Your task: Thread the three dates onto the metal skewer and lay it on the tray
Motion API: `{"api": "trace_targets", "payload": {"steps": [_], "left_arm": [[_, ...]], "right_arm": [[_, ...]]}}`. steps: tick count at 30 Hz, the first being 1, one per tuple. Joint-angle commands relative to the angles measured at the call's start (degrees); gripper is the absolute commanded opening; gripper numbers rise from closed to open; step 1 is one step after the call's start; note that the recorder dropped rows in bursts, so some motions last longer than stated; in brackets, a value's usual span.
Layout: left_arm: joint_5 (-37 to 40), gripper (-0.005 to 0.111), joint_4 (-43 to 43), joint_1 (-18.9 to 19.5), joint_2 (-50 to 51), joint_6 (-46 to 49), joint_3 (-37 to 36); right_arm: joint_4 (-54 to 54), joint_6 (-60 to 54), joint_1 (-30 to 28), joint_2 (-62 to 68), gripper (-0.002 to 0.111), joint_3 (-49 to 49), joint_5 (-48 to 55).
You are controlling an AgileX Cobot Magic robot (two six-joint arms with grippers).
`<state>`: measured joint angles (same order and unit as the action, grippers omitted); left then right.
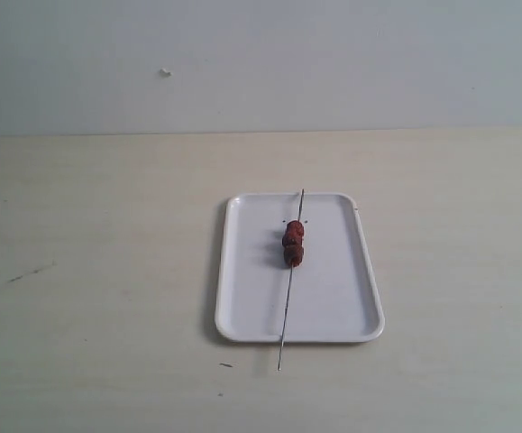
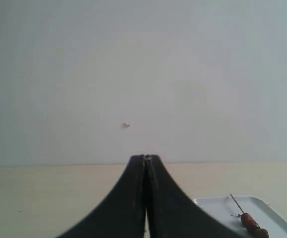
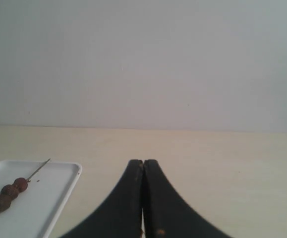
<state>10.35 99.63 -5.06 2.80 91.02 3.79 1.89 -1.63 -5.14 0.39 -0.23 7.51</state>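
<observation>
Looks pretty much done to me. The skewer (image 1: 288,302) lies lengthwise down the middle of the tray (image 1: 251,271), with the dates (image 1: 294,244) bunched up touching each other on its far half. Both ends poke past the rim, and the near one hangs out over the table (image 1: 107,271).

The left gripper (image 2: 145,158) and right gripper (image 3: 143,162) are each pinched closed with nothing between the jaws. Both sit off to the sides, well apart from the tray.

So I'd say the only thing left to get right is hands off. Any move should steer clear of that overhanging tip, because a nudge there would probably swing the whole thing sideways.

The dates are small, wrinkly and dark red-brown. The rod is thin and grey, and straight as far as I can tell.
</observation>
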Motion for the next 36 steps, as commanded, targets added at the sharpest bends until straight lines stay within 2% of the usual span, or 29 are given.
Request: {"api": "trace_targets", "payload": {"steps": [1, 26, 28, 31, 34, 36], "left_arm": [[0.24, 0.0, 0.32, 0.1, -0.32, 0.19, -0.23], [0.24, 0.0, -1.39, 0.0, -0.32, 0.06, -0.23], [1.84, 0.0, -8.76, 0.0, -0.32, -6.35, -0.23], [-1.79, 0.0, -24.92, 0.0, -0.32, -31.4, -0.41], [-5.52, 0.0, -49.46, 0.0, -0.32, -62.03, -1.2], [-6.24, 0.0, -66.07, 0.0, -0.32, -76.86, -2.13]], "right_arm": [[-0.61, 0.88, -0.31, -0.39, 0.0, 0.23, 2.02], [-0.46, 0.78, -0.2, -0.39, 0.0, 0.23, 1.9], [-0.46, 0.78, -0.2, -0.39, 0.0, 0.23, 1.9], [-0.46, 0.78, -0.2, -0.39, 0.0, 0.23, 1.9], [-0.46, 0.78, -0.2, -0.39, 0.0, 0.23, 1.9], [-0.35, 0.78, -0.2, -0.39, 0.0, 0.23, 1.9]]}}
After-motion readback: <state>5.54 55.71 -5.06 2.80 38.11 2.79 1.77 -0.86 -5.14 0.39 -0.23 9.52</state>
